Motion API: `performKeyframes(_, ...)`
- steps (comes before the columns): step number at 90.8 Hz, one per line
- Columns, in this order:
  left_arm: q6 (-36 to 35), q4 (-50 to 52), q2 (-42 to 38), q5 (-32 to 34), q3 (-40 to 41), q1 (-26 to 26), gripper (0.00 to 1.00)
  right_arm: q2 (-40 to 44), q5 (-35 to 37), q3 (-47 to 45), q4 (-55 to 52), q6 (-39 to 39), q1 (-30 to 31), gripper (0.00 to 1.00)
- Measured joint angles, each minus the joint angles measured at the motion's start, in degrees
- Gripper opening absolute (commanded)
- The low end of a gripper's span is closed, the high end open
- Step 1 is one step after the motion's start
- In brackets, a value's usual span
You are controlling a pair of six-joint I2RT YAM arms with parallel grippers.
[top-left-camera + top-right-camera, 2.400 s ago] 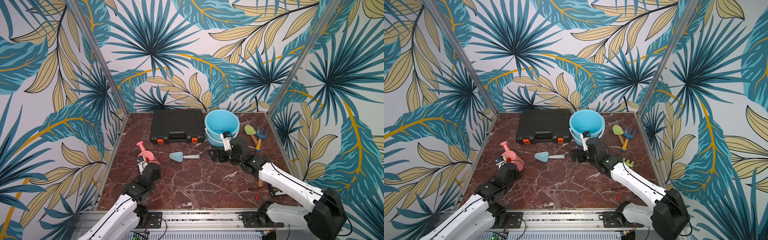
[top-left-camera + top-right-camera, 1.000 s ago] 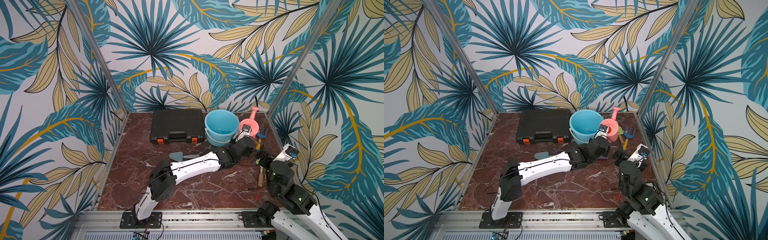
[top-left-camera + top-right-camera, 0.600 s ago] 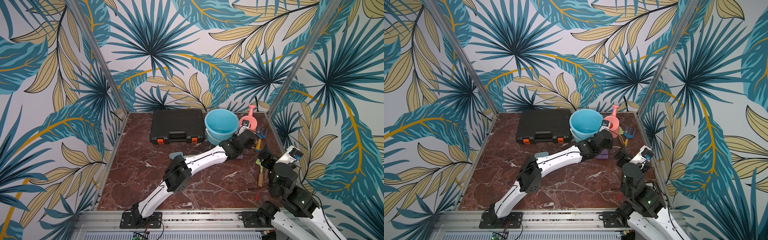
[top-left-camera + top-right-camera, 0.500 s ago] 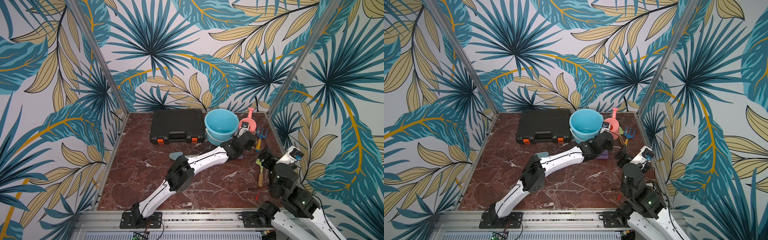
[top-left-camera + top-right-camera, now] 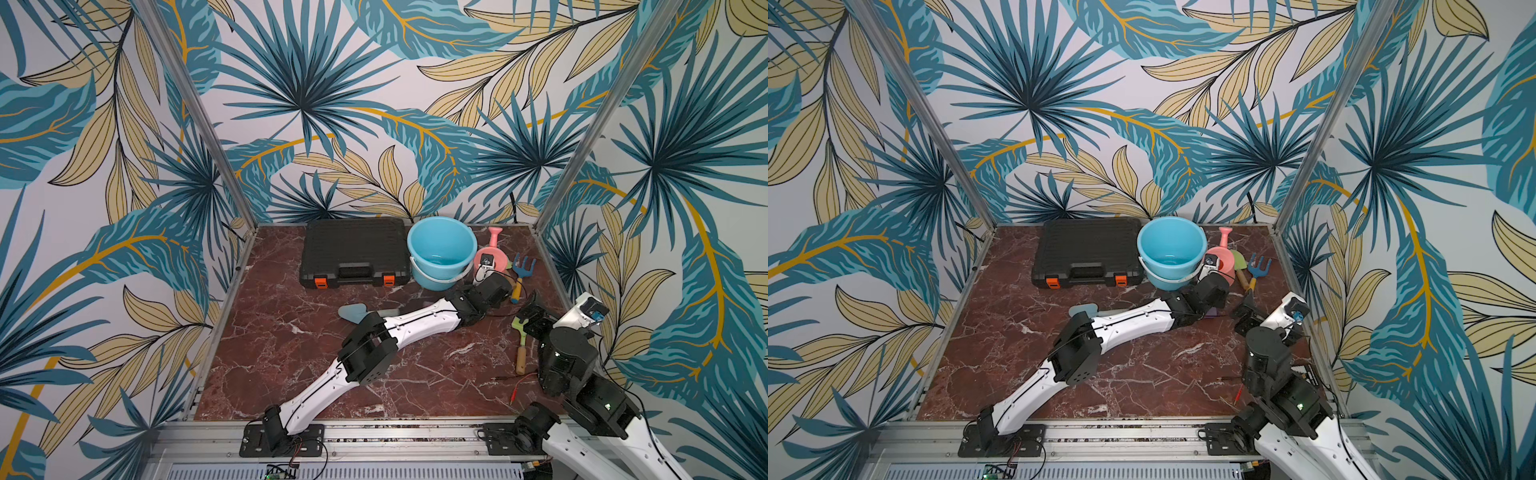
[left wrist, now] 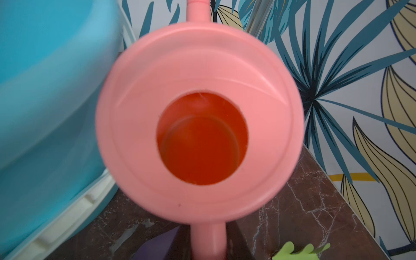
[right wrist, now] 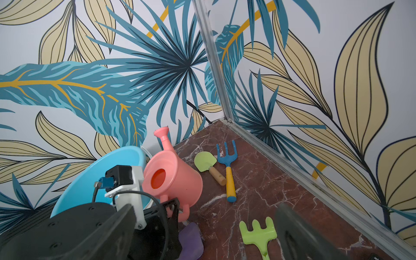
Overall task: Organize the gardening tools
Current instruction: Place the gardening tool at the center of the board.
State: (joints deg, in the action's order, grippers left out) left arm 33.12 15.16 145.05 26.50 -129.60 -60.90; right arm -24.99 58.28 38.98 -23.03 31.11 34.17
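My left gripper (image 5: 484, 275) reaches across to the back right and is shut on the handle of the pink watering can (image 5: 493, 254), which tilts between the blue bucket (image 5: 441, 248) and the green trowel (image 7: 205, 161). The can's round top fills the left wrist view (image 6: 198, 117). The blue fork-rake (image 5: 523, 267) lies beside the trowel. The purple shovel (image 7: 191, 237) lies under the left wrist. The green rake (image 5: 519, 329) lies by my right gripper (image 5: 535, 309), which stands open and empty. The pale blue trowel (image 5: 353, 311) lies mid-table behind the left arm.
A big black case (image 5: 353, 253) with orange latches stands shut at the back, left of the bucket. Patterned walls close the table at the back and both sides. Red and yellow wires (image 5: 515, 384) lie near the right arm's base.
The watering can, earlier at the left front, now sits at the back right beside the bucket in the left gripper and has sunk slightly in the last second. The right arm has drawn back to the right.
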Motion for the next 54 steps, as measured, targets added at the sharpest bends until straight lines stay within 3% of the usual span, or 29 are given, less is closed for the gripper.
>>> performKeyframes(18,-0.4,-1.8,3.3,0.5,0.0,0.0,0.48,-0.2,0.0,0.0,0.0,0.0,0.0,1.0)
performKeyframes(36,-0.5,-3.2,3.6,0.9,-0.1,0.0,0.56,-0.2,0.0,-0.1,0.0,0.0,0.0,0.99)
performKeyframes(54,-1.2,-3.8,3.5,1.0,0.0,-0.2,0.83,-0.5,0.0,-0.1,0.0,0.0,0.0,0.99)
